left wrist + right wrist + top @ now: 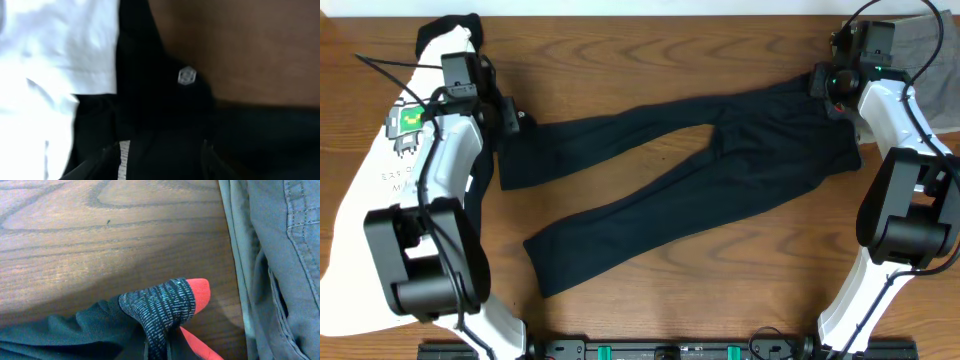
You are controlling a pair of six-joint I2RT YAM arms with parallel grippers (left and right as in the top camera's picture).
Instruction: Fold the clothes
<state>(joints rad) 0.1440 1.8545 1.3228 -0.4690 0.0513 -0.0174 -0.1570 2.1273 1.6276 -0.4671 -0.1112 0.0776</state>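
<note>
The black trousers [720, 160] lie spread across the table, waist at the right and both legs running left. My right gripper [832, 92] is shut on the grey waistband with its coral red edge [165, 307], pinching up a fold of it. My left gripper [510, 115] is at the end of the upper leg. In the left wrist view its fingers [157, 150] stand part open with black cloth [165, 115] between them. The lower leg [620, 235] ends near the front left.
A white T-shirt with a green print [380, 180] lies at the left under my left arm; it also shows in the left wrist view [55, 60]. Grey-olive folded trousers [920, 45] lie at the back right, close beside the waistband [280, 255]. A black cloth piece [450, 25] lies at the back left.
</note>
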